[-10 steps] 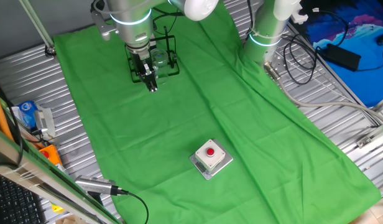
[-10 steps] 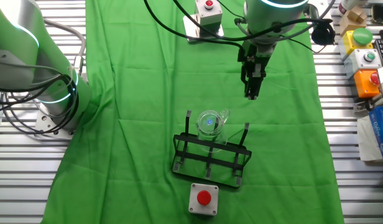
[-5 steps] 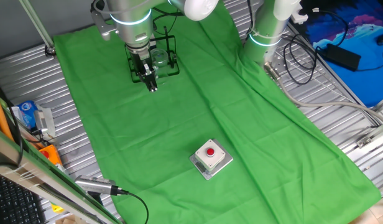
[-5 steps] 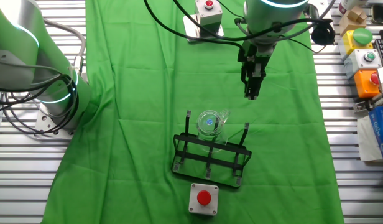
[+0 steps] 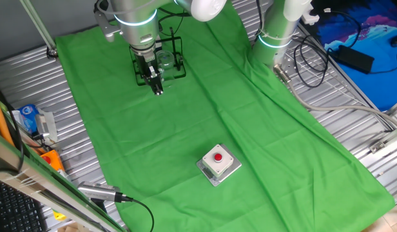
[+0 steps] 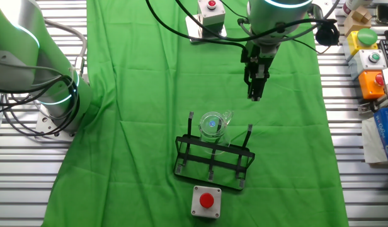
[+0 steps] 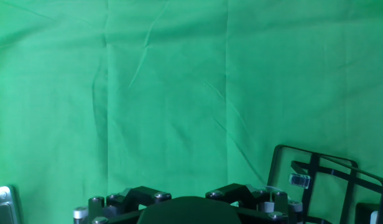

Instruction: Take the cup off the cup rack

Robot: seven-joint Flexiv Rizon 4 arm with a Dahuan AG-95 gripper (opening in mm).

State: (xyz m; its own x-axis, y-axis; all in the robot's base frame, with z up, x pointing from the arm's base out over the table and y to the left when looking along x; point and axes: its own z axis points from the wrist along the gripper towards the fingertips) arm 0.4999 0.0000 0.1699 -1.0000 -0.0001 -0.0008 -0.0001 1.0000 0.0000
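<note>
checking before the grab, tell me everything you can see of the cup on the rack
The cup is small, clear and looks like glass, with its round base facing up and what seems a handle on one side. It sits upside down on the black wire cup rack, between the upright pegs at the rack's far edge, over the green cloth. Only the rack touches it. The end effector hangs apart from it, holding nothing; the cup is not lifted yet.
</note>
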